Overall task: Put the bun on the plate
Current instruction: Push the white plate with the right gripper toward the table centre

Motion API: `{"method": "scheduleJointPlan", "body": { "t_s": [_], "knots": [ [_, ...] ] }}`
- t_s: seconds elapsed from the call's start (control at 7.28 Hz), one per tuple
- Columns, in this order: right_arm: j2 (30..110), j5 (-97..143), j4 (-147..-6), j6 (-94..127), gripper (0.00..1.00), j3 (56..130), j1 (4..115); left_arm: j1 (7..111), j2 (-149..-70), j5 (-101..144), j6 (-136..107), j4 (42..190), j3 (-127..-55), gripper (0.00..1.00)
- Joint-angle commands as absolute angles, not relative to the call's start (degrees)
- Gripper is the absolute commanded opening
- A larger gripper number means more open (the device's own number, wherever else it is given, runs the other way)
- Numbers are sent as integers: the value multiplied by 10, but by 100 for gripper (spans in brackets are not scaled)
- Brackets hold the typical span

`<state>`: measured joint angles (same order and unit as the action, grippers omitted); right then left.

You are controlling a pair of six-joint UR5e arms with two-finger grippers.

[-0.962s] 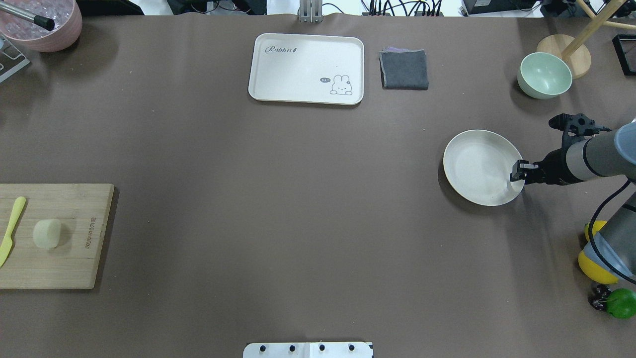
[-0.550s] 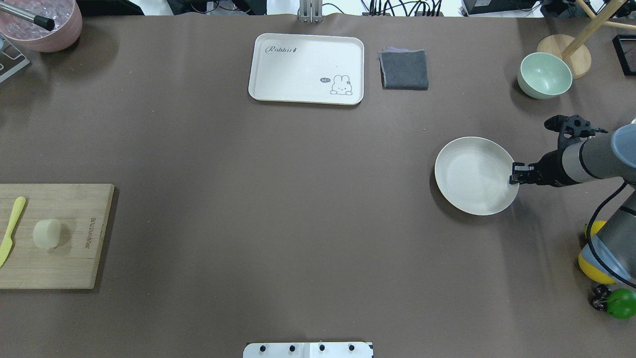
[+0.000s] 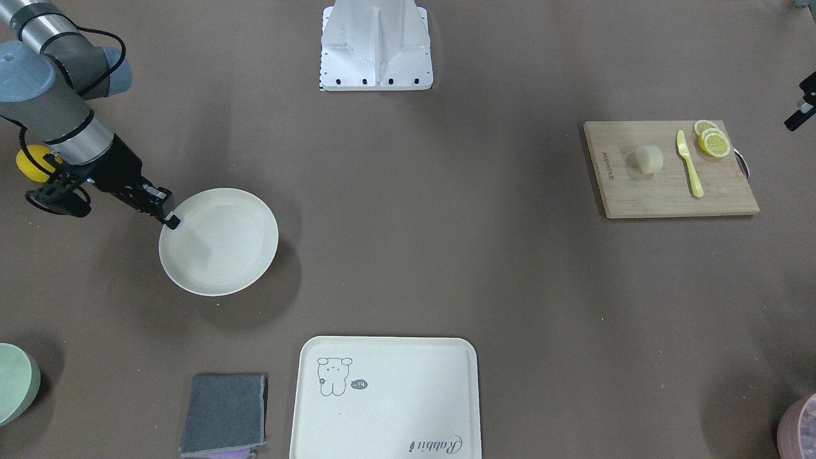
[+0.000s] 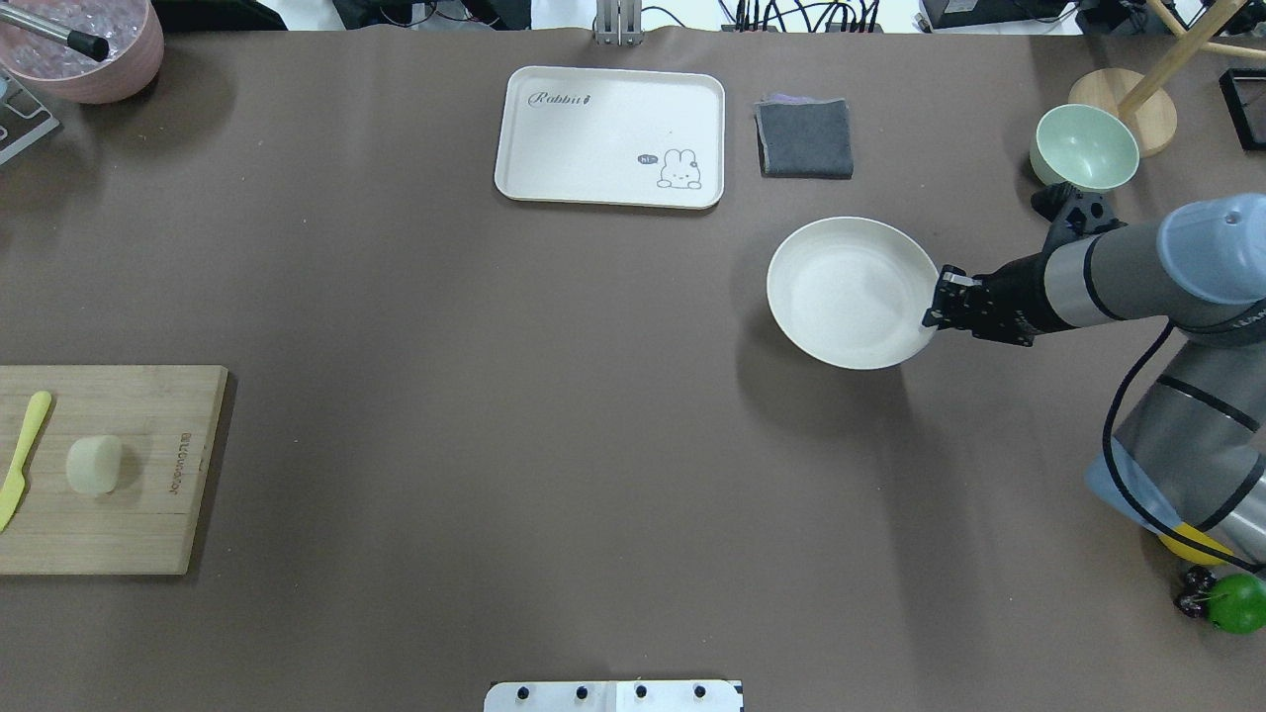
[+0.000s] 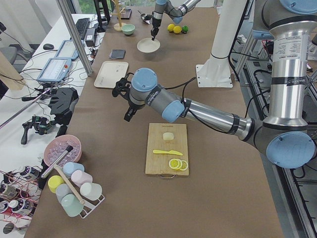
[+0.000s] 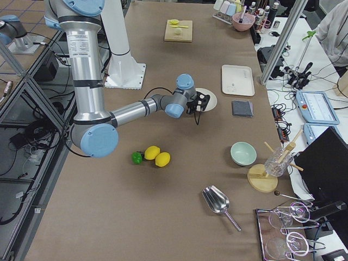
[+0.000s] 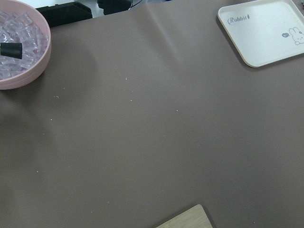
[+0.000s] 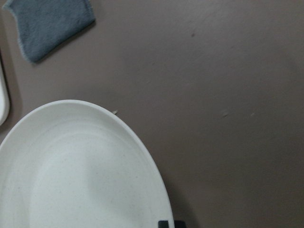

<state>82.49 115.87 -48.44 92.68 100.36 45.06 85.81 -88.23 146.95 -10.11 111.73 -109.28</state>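
The bun (image 4: 94, 465) is a pale cream lump on the wooden cutting board (image 4: 148, 534) at the table's left edge; it also shows in the front view (image 3: 649, 159). The round cream-white plate (image 4: 841, 292) is right of the table's middle, and a wide shadow lies under it (image 3: 223, 245). My right gripper (image 4: 935, 302) is shut on the plate's right rim, and its fingertips (image 8: 166, 223) show at the rim in the wrist view. My left gripper (image 5: 128, 113) hangs above the bare table beyond the board; it is open.
A yellow knife (image 3: 688, 162) and lemon slices (image 3: 713, 140) share the board. A rabbit tray (image 4: 610, 135) and grey cloth (image 4: 805, 138) lie at the far side, a green bowl (image 4: 1084, 148) at the far right, and a pink bowl of ice (image 4: 84, 49) at the far left.
My right gripper has carried the plate leftward and toward the far side of the table. The bun and the board have not moved.
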Motion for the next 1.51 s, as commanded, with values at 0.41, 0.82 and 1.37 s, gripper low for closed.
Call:
{"method": "scheduleJointPlan", "body": {
  "t_s": [0.41,0.82,1.37],
  "knots": [
    [638,946,-647,1112,0,1013,254,852,-882,1470,-101,1120,-1082,98],
    [599,855,-702,1146,0,1009,178,849,-881,1470,-101,1120,-1081,98],
    [597,836,-861,1087,100,1102,207,817,-865,1463,-134,1123,-1078,98]
  ]
}}
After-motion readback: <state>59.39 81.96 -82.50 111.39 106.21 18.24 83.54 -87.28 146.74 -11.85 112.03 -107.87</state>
